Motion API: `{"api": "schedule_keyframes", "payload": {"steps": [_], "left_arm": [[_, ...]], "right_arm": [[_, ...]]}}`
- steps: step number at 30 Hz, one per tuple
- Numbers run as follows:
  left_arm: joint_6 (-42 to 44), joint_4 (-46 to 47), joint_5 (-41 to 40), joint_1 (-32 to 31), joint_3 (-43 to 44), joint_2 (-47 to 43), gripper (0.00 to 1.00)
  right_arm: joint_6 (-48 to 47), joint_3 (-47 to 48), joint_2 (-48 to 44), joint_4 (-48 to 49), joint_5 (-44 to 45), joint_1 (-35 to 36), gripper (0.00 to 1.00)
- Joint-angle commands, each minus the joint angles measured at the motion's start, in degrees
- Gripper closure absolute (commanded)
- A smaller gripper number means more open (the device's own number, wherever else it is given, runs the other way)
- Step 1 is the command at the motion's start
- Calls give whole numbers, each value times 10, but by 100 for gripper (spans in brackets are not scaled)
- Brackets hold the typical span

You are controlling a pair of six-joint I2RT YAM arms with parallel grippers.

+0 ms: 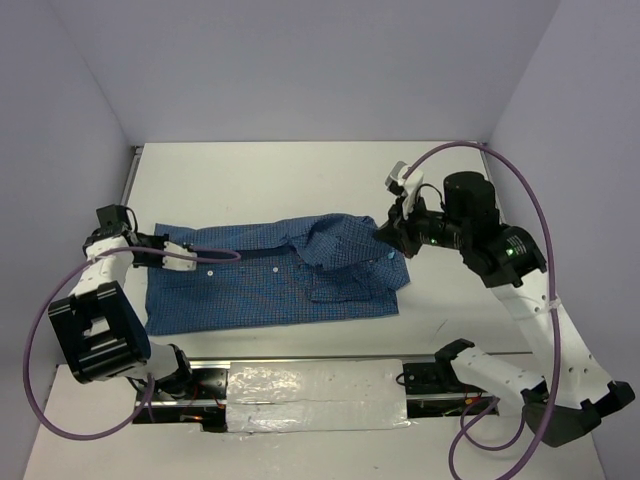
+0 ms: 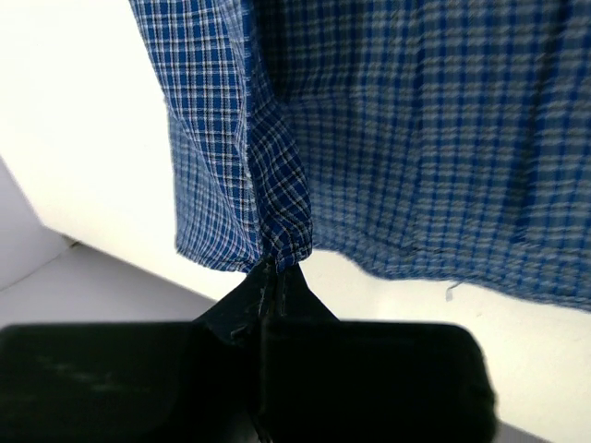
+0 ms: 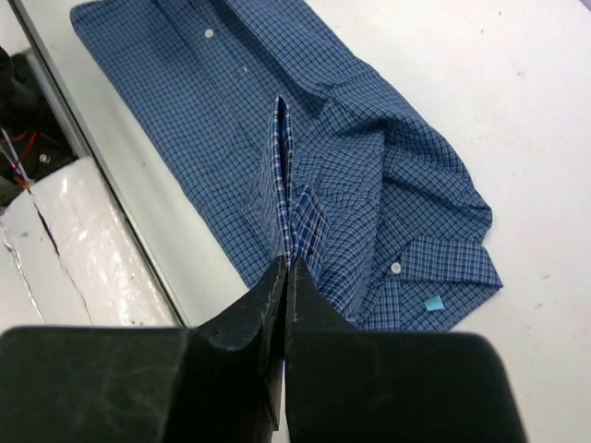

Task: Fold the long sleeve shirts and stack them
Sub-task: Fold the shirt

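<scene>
White table [image 1: 300,180] bears the blue checked shirt [image 1: 260,290] across its middle. The left claw [image 1: 188,256] is clamped on its edge toward the table's left side, and the right claw [image 1: 388,236] is pinched shut on a raised fold.

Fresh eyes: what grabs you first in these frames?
The blue checked shirt sprawled across the middle of the white table, its right end bunched and folded over. Both grippers hold it: the left gripper is shut on a pinch of cloth at the shirt's left end, the right gripper shut on a raised ridge near the right end.
</scene>
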Motion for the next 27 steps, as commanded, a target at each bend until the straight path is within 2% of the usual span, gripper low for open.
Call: {"api": "schedule_keyframes", "payload": {"steps": [1, 7, 11, 13, 14, 16, 18, 19, 21, 22, 23, 24, 25, 26, 27], "left_arm": [[86, 37, -13, 4, 5, -12, 100], [147, 29, -24, 4, -14, -16, 100], [162, 22, -45, 4, -32, -19, 100], [179, -2, -52, 4, -46, -23, 66], [184, -3, -58, 4, -59, -26, 35], [175, 9, -63, 4, -69, -31, 27], [109, 36, -58, 4, -58, -23, 23], [44, 30, -51, 4, -20, -16, 22], [-33, -1, -7, 5, 42, 14, 21], [-107, -24, 14, 5, 119, 26, 7], [-131, -87, 38, 4, 158, 50, 7], [-150, -127, 97, 4, 198, 59, 7], [-170, -168, 134, 1, 266, 66, 1], [-184, -233, 171, -6, 291, 72, 1], [-209, -254, 228, -18, 313, 70, 1]], "right_arm": [[-24, 39, -27, -31, 2, -4, 100], [-30, 50, -27, -60, -24, -8, 100], [-28, 40, -15, -65, -76, -8, 100], [-19, 0, -10, -42, -107, -8, 100], [-1, -18, -8, -30, -118, -8, 100], [25, -66, -4, 27, -166, -4, 100], [60, -98, 1, 76, -193, 8, 100], [67, -105, 2, 89, -193, 13, 100], [80, -118, 8, 120, -184, 17, 100], [84, -123, 9, 132, -182, 20, 100], [92, -126, 14, 141, -184, 20, 100], [96, -126, 24, 157, -182, 20, 100], [97, -127, 29, 165, -180, 23, 100], [103, -126, 40, 179, -173, 23, 100], [109, -126, 45, 191, -155, 25, 100]]}}
